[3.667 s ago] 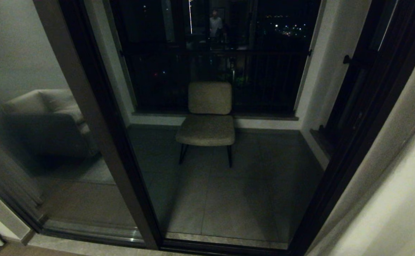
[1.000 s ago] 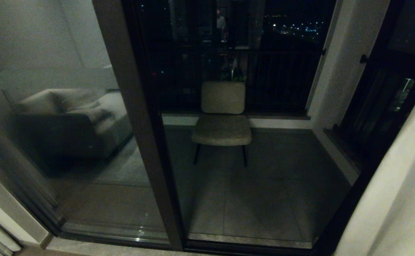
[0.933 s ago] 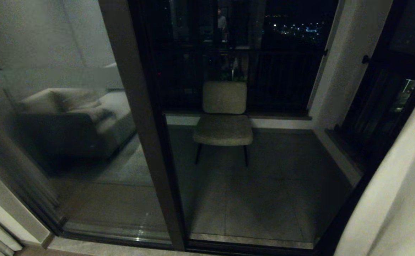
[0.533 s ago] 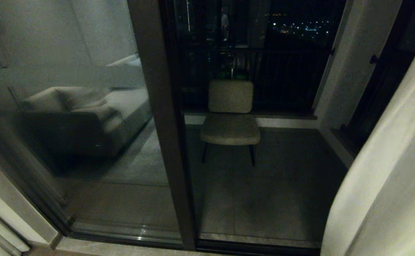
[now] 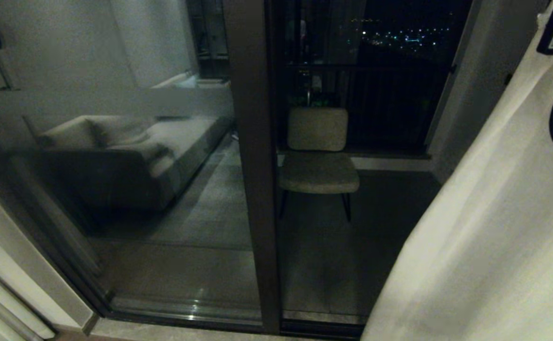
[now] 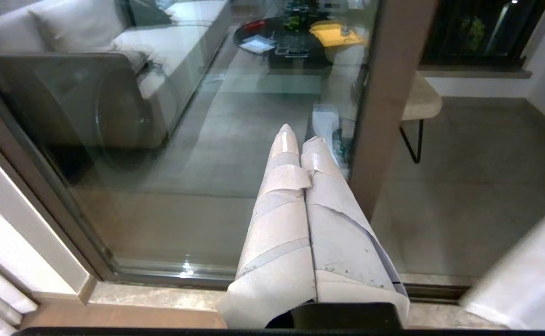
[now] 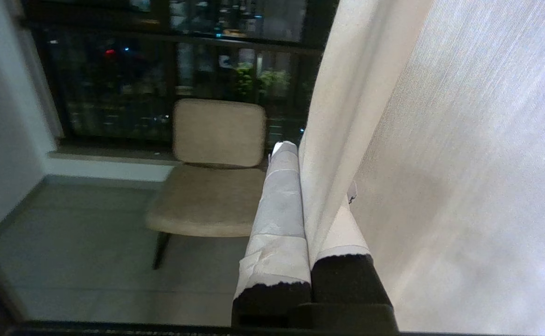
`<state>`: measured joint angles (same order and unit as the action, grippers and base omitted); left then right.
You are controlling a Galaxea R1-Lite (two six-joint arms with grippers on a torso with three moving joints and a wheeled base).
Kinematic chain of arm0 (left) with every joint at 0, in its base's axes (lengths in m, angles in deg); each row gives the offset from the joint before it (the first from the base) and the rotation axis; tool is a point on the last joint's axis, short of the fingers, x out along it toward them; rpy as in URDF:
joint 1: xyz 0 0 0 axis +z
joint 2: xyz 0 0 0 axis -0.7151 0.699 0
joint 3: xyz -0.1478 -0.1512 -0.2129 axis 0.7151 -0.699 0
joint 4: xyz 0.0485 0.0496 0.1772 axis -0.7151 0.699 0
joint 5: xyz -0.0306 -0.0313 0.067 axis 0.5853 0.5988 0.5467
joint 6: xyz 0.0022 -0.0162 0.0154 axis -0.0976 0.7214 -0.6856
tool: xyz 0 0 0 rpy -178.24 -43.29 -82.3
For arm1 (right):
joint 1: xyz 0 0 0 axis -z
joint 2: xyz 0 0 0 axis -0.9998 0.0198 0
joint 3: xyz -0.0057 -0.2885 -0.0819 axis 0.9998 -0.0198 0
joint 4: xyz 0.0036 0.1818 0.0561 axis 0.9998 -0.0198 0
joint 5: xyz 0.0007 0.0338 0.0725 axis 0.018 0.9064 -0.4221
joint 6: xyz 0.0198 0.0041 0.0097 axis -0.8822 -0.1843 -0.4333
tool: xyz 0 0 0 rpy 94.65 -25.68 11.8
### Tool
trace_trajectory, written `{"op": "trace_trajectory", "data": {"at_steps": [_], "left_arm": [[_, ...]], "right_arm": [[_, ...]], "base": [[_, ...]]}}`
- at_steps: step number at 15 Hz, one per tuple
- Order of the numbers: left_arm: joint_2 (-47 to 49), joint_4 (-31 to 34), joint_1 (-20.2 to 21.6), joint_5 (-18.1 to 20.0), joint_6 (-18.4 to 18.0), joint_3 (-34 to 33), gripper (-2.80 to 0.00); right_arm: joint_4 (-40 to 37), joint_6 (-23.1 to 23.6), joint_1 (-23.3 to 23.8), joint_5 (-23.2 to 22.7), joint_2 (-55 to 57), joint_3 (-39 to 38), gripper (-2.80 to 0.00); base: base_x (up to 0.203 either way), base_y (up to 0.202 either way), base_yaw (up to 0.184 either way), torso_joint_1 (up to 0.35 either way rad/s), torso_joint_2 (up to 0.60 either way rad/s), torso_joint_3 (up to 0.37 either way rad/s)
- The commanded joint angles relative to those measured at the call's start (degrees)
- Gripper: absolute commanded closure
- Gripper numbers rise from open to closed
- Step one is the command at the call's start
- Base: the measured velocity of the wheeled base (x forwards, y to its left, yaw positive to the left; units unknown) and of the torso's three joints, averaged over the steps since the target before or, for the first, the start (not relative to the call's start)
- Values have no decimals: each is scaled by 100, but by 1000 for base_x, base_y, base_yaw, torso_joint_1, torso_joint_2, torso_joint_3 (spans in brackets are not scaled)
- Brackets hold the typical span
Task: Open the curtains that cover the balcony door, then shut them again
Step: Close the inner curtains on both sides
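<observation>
Curtain-closing step, with the curtains (image 5: 485, 237) pinched in your right gripper (image 7: 317, 175).

At nine o'clock in the head view the balcony door (image 5: 253, 166) shows bare glass mirroring a sofa (image 5: 115, 156); its dark frame post stands near twelve o'clock, and just past it a chair (image 5: 318, 156) sits on the balcony floor. Your left gripper (image 6: 299, 133) hangs low before the glass, jaws pressed together on nothing. From three to five o'clock the cream fabric fills the view, its leading edge clamped between the taped fingers (image 7: 279, 205) of your right gripper. Most of the door is uncovered, so you likely need to carry that edge toward nine o'clock, keeping the pinch firm so the cloth does not slip.
</observation>
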<state>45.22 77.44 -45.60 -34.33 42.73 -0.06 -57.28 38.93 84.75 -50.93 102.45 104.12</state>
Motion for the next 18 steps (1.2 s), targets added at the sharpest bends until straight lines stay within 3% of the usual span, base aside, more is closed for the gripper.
{"op": "trace_trajectory", "data": {"at_steps": [1, 18], "left_arm": [[-2, 0, 4, -3, 0, 0, 0], [-2, 9, 1, 0, -9, 0, 0]], "right_arm": [[0, 5, -121, 11, 80, 3, 0], [62, 137, -933, 178, 970, 880, 0]], "base": [[0, 193, 0, 2, 2, 2], [0, 190, 0, 3, 4, 2]]}}
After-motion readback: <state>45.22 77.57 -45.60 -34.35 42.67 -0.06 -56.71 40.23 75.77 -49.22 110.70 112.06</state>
